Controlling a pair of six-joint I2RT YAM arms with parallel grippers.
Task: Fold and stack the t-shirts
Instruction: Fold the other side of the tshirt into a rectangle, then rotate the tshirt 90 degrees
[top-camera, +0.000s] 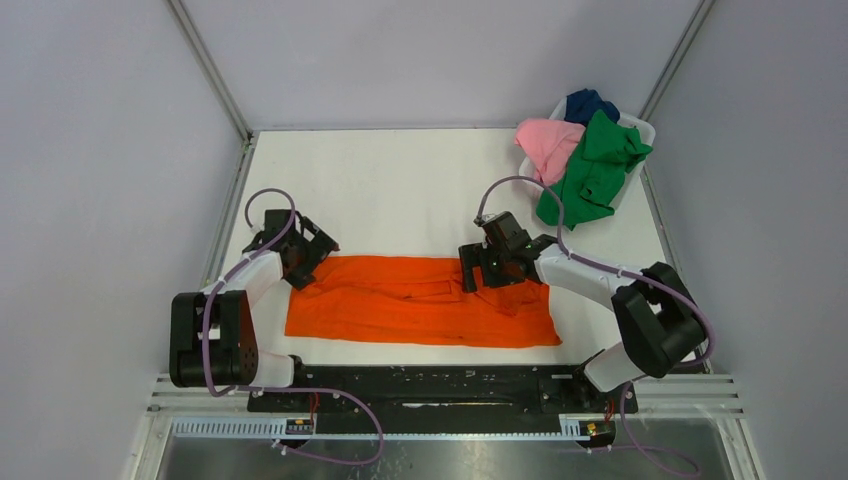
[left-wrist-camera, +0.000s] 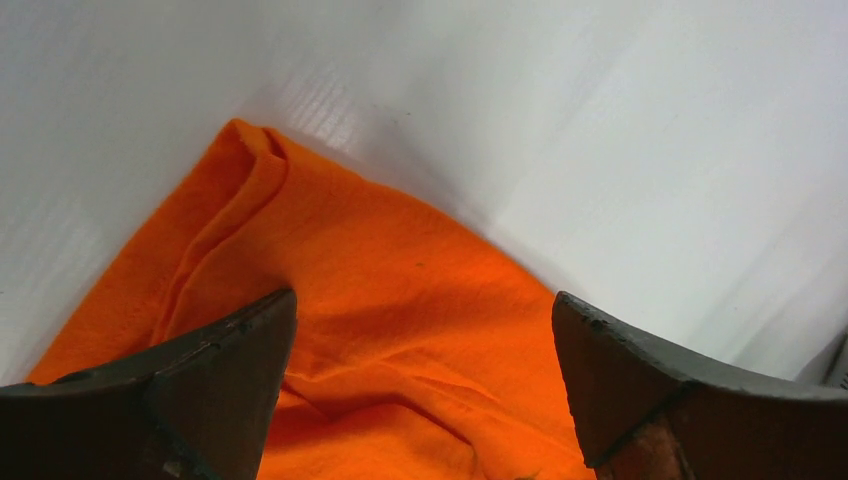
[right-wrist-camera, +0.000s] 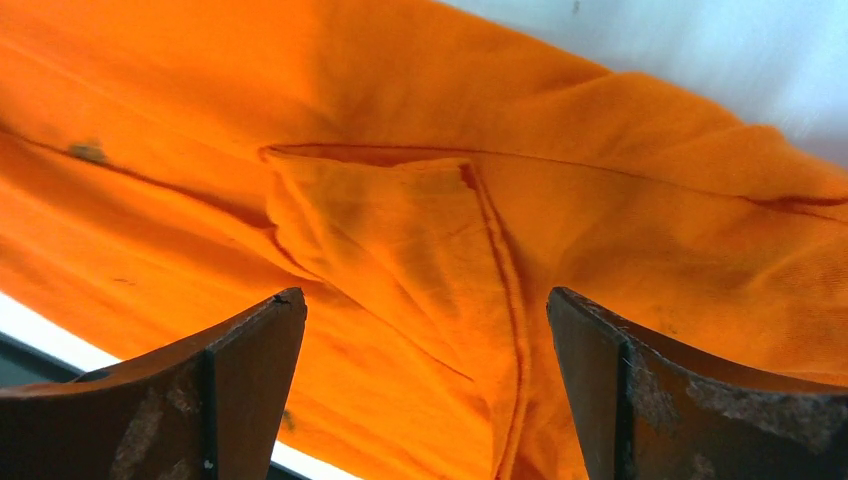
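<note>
Step in hand, by my judgement: folding shirt 1 of 4. The orange t-shirt (top-camera: 420, 305) lies spread as a long band on the table (top-camera: 400, 190), near the arm bases. My left gripper (left-wrist-camera: 425, 300) hangs over its far left corner, jaws released and wide, grasping nothing. My right gripper (right-wrist-camera: 425, 300) is likewise released, above a tucked sleeve flap. The green t-shirt (top-camera: 595, 165), pink t-shirt (top-camera: 548, 145) and dark blue t-shirt (top-camera: 588, 103) sit in the basket (top-camera: 640, 128). Next move calls for lowering both grippers, pinching the cloth edge, and carrying it over evenly.
</note>
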